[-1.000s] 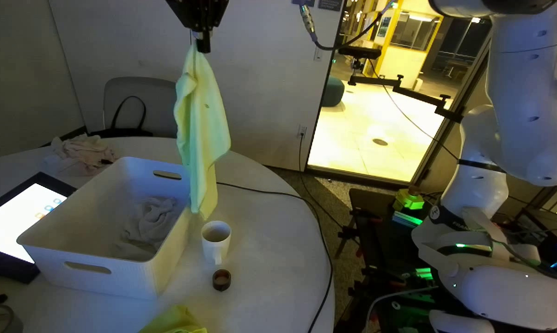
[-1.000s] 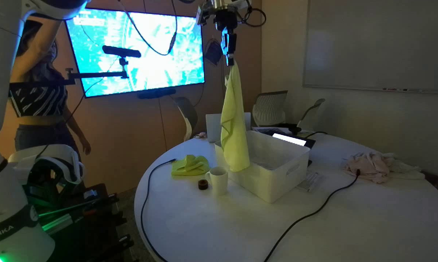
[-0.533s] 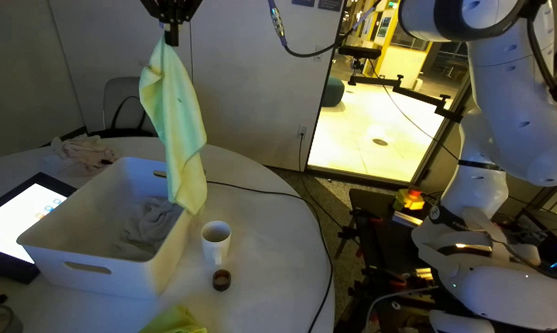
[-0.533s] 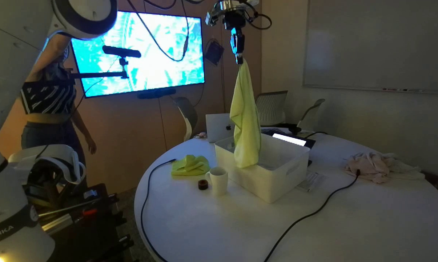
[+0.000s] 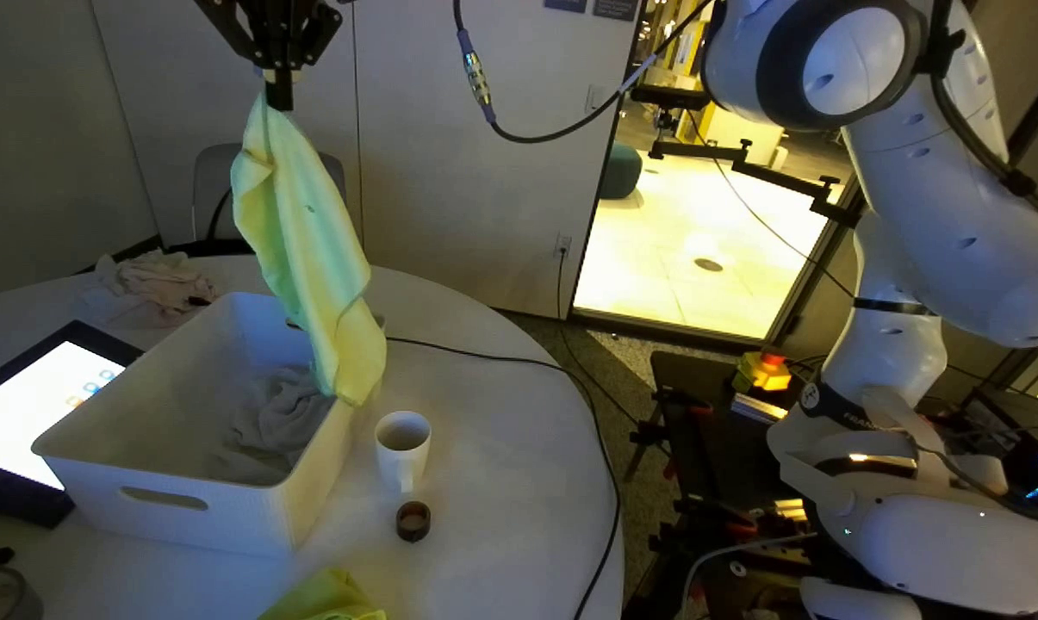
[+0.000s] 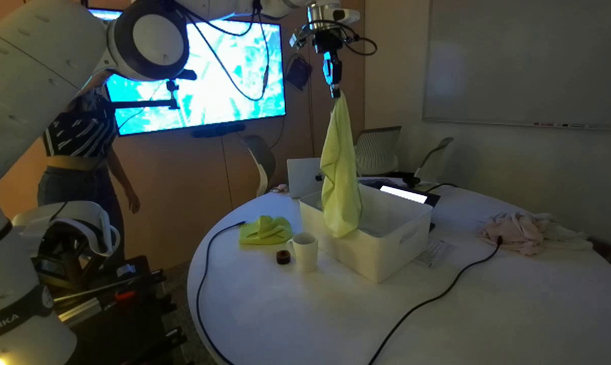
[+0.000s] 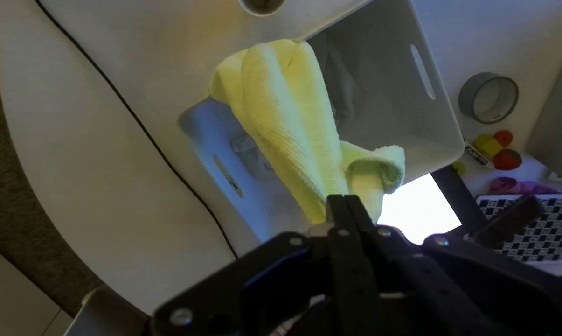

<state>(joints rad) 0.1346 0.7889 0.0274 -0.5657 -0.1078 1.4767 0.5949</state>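
Cloth (image 5: 303, 250), yellow-green, hung in an exterior view from the fingers (image 5: 279, 93), which were closed on its upper end; its lower part was by the wall of the white bin (image 5: 234, 518), touching or not, I could not tell. In an exterior view, a folded cloth (image 6: 264, 231) lay on the desk (image 6: 488, 319), near the mug (image 6: 307, 253). In the wrist view, the hanging cloth hid part of the bin, and a roll of tape (image 7: 469, 94) lay outside.
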